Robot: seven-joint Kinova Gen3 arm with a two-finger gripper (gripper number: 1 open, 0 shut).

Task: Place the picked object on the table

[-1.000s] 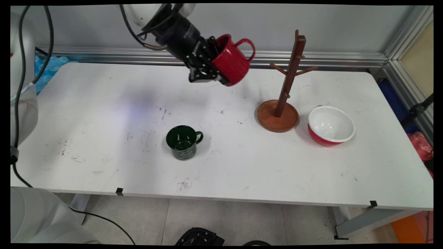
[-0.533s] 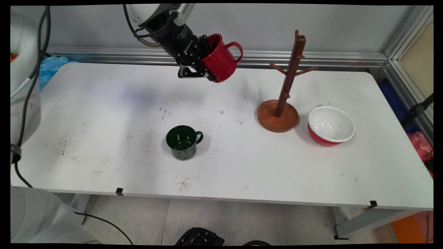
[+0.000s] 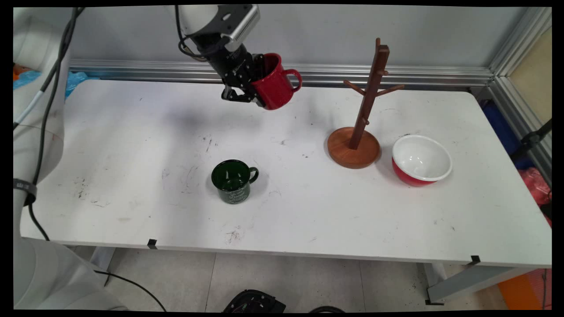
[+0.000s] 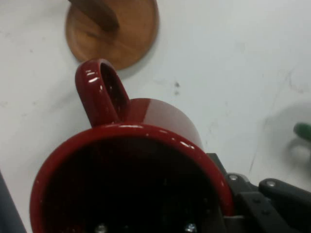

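Gripper [image 3: 254, 90] and one red mug [image 3: 274, 82]: the black two-finger gripper clamps the mug by its wall, one finger inside the rim and one outside, and holds it in the air above the far part of the white table [image 3: 132, 132], tilted, with its handle [image 3: 294, 80] pointing toward the mug tree. In the hand view the mug [image 4: 131, 179] fills the lower frame, its dark interior facing the camera, its handle [image 4: 99, 92] directed toward the round wooden base [image 4: 131, 34]. One wooden mug tree [image 3: 369, 101] stands to the right, well apart from the held mug, none of its pegs bearing anything. One bowl [image 3: 421, 160], red outside and white inside, sits just beside the tree's base on its right. One dark green mug [image 3: 233, 181] stands upright near the table's middle, handle to the right, well apart from the gripper; only a green sliver [image 4: 303, 131] of it shows at the hand view's right edge.
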